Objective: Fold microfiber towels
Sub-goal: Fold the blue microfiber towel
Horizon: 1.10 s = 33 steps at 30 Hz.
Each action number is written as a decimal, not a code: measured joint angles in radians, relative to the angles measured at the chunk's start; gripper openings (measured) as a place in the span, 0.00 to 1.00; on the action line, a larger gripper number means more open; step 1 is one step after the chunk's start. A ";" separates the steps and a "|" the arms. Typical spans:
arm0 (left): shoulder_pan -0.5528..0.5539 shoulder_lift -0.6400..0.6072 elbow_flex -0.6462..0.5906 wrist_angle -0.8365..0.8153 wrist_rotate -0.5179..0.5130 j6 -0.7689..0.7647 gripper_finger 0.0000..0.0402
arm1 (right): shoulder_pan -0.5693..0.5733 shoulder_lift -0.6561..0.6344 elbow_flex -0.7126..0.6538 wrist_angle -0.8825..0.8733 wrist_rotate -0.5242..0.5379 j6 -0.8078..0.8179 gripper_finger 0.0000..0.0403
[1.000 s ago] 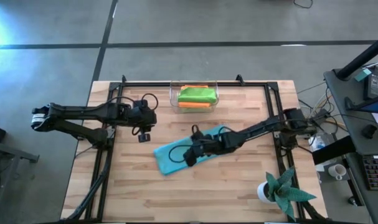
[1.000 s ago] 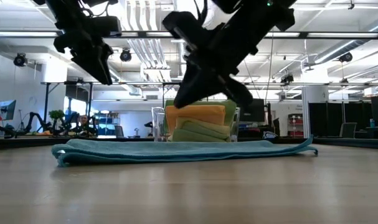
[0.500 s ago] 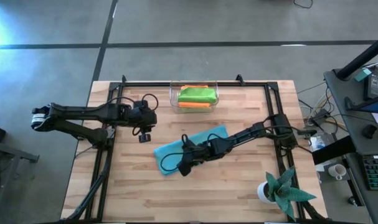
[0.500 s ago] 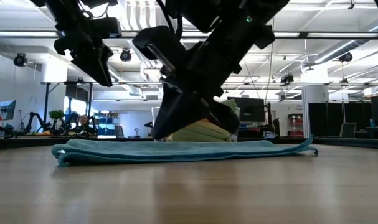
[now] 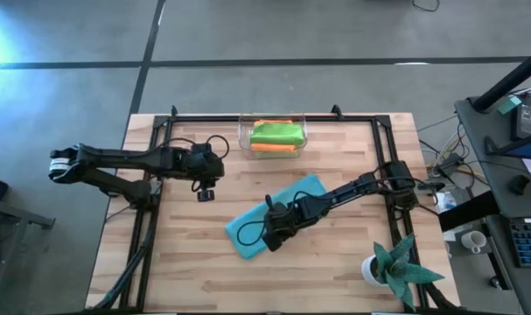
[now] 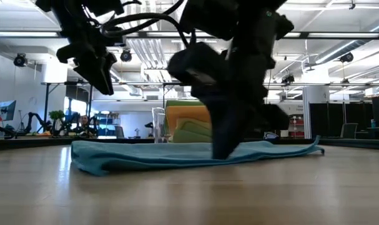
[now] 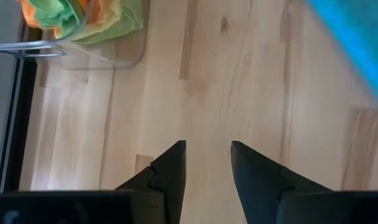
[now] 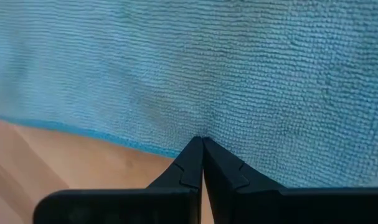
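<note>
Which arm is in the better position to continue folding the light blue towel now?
The right: its tool, shut, presses on the light blue towel near its edge. The left tool hangs open over bare wood, apart from it.

One towel [image 5: 275,217] lies folded into a long strip at the middle of the bench [image 5: 335,271], with the right tool [image 5: 272,241] down on its near edge. Behind it stands a container [image 5: 273,137] holding folded towels [image 5: 276,133]. The left tool [image 5: 205,194] hangs to the left, and a plant [image 5: 392,265] sits at the near right corner.

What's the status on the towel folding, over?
Right claw shut, pressed tip-down on the blue towel. Left claw open, holding nothing, hovering over bare table. Nothing in the way.
</note>
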<state>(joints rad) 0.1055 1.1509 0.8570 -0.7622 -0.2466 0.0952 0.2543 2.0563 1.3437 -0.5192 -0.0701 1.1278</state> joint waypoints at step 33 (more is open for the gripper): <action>0.000 0.044 0.000 -0.009 0.000 0.079 0.28 | 0.188 -0.278 -0.024 -0.640 0.156 -0.045 0.02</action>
<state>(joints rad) 0.1055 1.1954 0.8566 -0.7713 -0.2462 0.1738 0.4424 1.7781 1.3197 -1.1595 0.0860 1.0824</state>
